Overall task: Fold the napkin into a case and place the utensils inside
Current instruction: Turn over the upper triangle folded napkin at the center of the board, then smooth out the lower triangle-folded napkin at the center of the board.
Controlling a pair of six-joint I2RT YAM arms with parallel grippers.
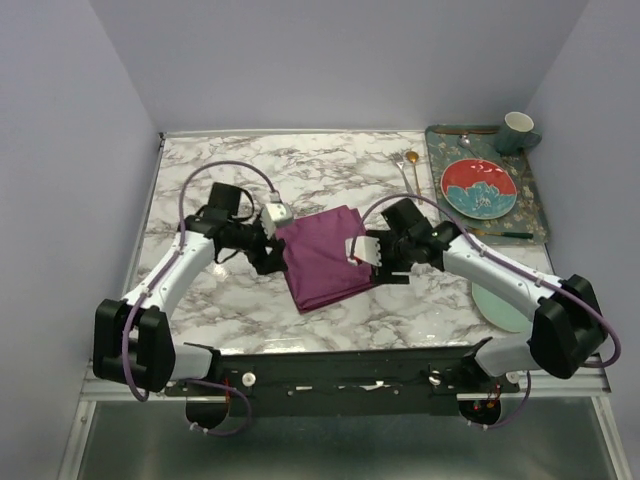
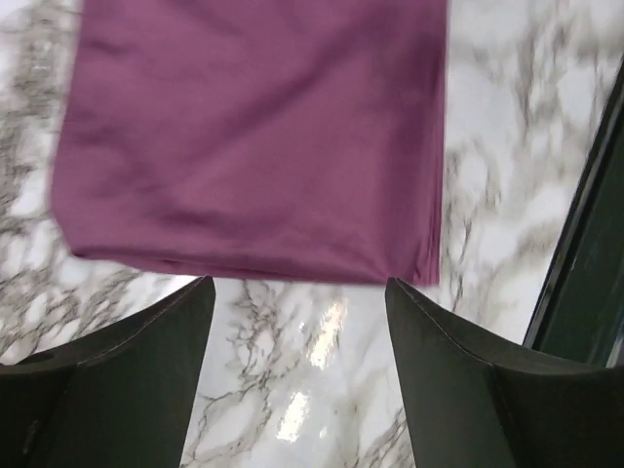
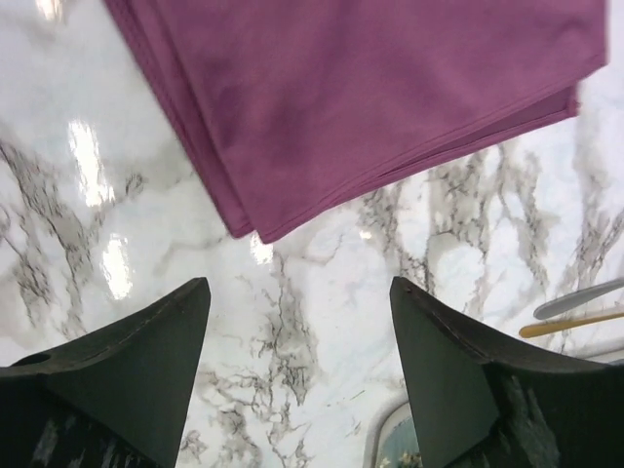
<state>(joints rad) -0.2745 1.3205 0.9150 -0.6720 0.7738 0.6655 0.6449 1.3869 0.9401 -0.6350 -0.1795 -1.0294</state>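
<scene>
The napkin (image 1: 322,258) lies flat in the middle of the marble table (image 1: 220,300), folded into a layered rectangle set at a slant, with its stacked edges showing along two sides in the wrist views. The left gripper (image 2: 300,285) hovers well above the table just off the napkin's left edge, its two dark fingers (image 2: 146,351) spread wide with only bare marble between them; it has hold of nothing. The right gripper (image 3: 300,285) faces it from the napkin's right side, its jaws just as wide and equally empty, with one corner of the cloth lying a little beyond its fingertips (not touching them). The fork (image 1: 398,163) and the gold spoon (image 1: 411,160) lie side by side on the table well beyond the napkin, toward the far right, next to a patterned tray (image 1: 535,200) carrying a red plate (image 1: 479,188) and a cup (image 1: 518,130). A pale green plate (image 1: 497,305) rests on the table partly under the right arm.
</scene>
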